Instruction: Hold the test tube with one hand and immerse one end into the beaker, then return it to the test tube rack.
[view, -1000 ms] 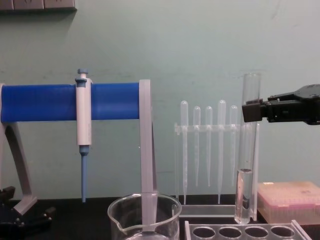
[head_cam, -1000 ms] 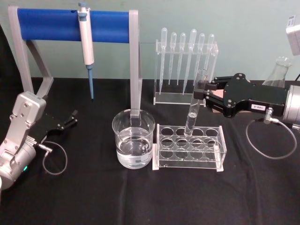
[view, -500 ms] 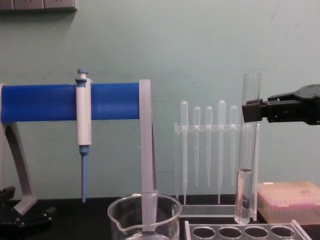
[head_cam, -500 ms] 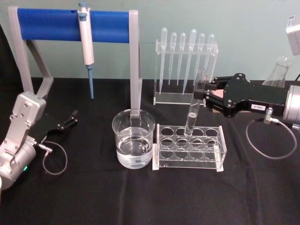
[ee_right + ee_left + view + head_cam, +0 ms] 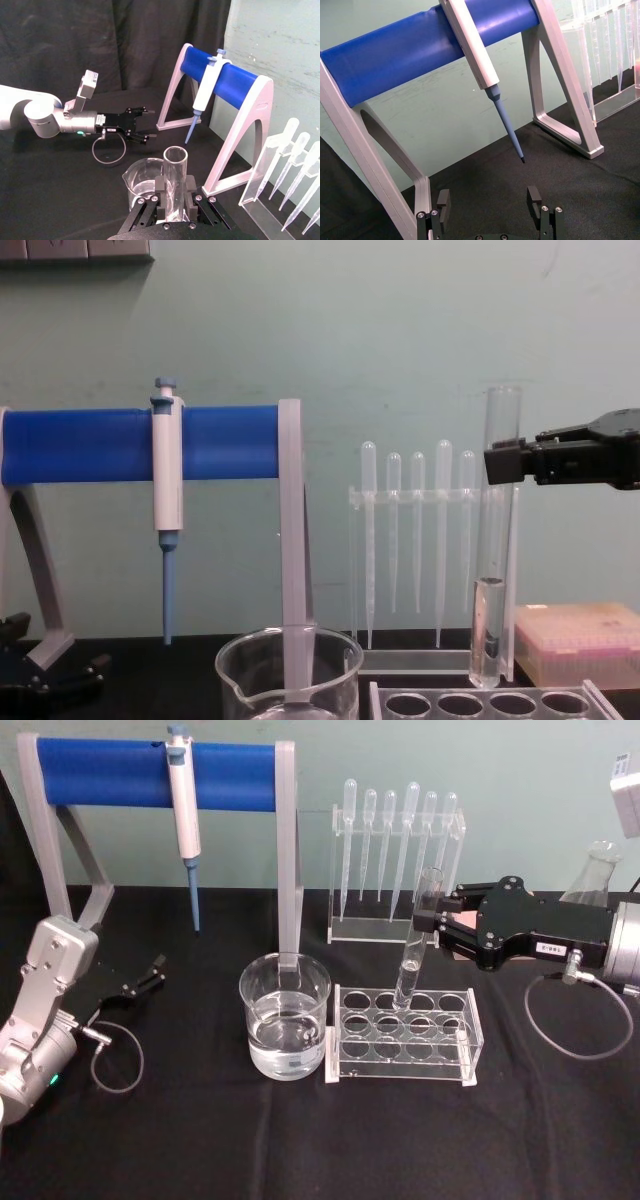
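Right gripper [image 5: 432,920] reaches in level from the right, fingers clamped on the upright test tube [image 5: 410,960] near its rim, lower end at the back row of the rack [image 5: 400,1068]. Beaker [image 5: 262,982] stands just left of it. Left gripper [image 5: 153,972] rests spread open, far left

Setting. You face a flat, pale green painted wall [image 5: 400,330], evenly lit and faintly mottled, which rises directly behind the table. The table [image 5: 300,1140] is covered in matte black cloth with slight creases. A row of white wall fittings [image 5: 75,249] sits at the wall's upper left. A wrinkled black fabric curtain [image 5: 75,45] closes your left side.
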`<state>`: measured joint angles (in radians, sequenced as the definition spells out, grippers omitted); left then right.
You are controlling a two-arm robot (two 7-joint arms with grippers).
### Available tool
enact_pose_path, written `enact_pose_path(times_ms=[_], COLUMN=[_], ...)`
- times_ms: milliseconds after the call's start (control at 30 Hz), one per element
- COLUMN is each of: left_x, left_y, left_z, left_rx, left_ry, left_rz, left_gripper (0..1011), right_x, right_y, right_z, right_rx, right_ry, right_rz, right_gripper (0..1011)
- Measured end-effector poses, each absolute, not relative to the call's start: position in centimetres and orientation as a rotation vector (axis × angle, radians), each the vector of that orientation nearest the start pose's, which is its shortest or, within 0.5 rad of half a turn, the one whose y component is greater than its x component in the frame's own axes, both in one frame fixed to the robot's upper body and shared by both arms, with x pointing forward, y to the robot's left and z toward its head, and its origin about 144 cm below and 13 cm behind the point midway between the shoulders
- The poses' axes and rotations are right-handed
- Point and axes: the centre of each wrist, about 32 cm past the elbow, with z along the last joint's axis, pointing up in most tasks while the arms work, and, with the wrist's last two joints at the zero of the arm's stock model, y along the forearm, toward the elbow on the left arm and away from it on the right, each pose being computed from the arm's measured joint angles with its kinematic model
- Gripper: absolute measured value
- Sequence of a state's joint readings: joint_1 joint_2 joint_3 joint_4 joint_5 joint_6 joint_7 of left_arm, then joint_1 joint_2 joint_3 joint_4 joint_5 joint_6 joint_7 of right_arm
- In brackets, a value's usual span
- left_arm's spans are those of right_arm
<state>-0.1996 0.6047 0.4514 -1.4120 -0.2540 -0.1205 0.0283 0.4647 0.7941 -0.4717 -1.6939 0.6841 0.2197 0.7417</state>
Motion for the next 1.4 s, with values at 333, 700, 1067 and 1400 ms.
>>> enact_pose_path(times_ms=[333, 700, 1067, 1400], left_x=[48.86, 48.86, 48.86, 48.86], left_y=[30.96, 30.97, 30.97, 30.96], left_z=[113.98, 113.98, 113.98, 113.98], left_rx=[0.304, 0.304, 0.304, 0.304], left_ry=[-0.285, -0.285, -0.285, -0.285], left_rz=[1.248, 1.248, 1.248, 1.248], left_gripper=[1000, 1000, 1000, 1000], right_x=[52.13, 52.13, 52.13, 52.13], right_y=[-30.90, -30.90, -30.90, -30.90], right_z=[131.24, 131.24, 131.24, 131.24], right_rx=[-0.195, -0.195, -0.195, -0.195], right_ry=[-0.100, -0.100, -0.100, -0.100], right_rz=[-0.448, -0.448, -0.448, -0.448], right_gripper=[234, 234, 234, 234])
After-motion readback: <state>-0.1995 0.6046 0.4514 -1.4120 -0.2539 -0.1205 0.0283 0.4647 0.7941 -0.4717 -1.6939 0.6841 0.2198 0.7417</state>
